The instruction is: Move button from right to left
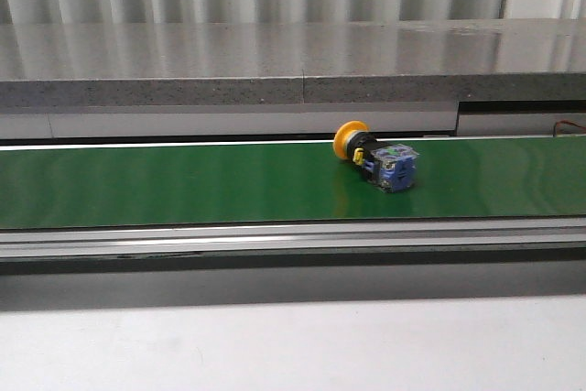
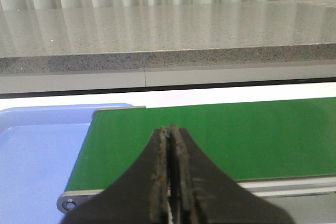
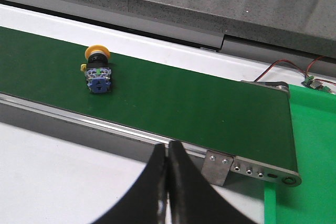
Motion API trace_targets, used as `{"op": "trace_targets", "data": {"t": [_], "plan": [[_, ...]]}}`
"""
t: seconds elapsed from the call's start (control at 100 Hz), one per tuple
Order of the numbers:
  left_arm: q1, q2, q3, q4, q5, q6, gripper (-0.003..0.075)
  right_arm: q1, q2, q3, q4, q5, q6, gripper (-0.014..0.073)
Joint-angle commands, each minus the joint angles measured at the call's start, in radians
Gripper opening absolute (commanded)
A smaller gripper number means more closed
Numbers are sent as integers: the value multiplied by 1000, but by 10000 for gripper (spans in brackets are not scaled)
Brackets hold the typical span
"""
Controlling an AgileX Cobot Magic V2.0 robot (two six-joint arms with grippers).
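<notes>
The button (image 1: pixel 377 159) lies on its side on the green belt (image 1: pixel 183 180), right of centre, untouched. Both grippers, left (image 2: pixel 169 129) and right (image 3: pixel 167 146), are closed and empty. The whole move appears left.

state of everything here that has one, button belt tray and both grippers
yellow-capped push-button with blue-grey block: lying on its side on the belt, free of both grippers
green conveyor belt: carrying only the button
light blue tray: visible part empty
left gripper: shut, empty
right gripper: shut, empty
</notes>
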Motion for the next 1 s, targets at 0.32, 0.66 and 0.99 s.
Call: {"op": "trace_targets", "data": {"t": [0.32, 0.66, 0.99], "plan": [[0, 368, -345, -4, 198, -3, -6, 2, 10, -22, -2, -80, -9, -66], [0, 498, -416, -2, 190, -3, 613, 2, 10, -22, -2, -80, -9, -66], [0, 498, -412, 8, 94, -3, 618, 2, 10, -22, -2, -80, -9, -66]]}}
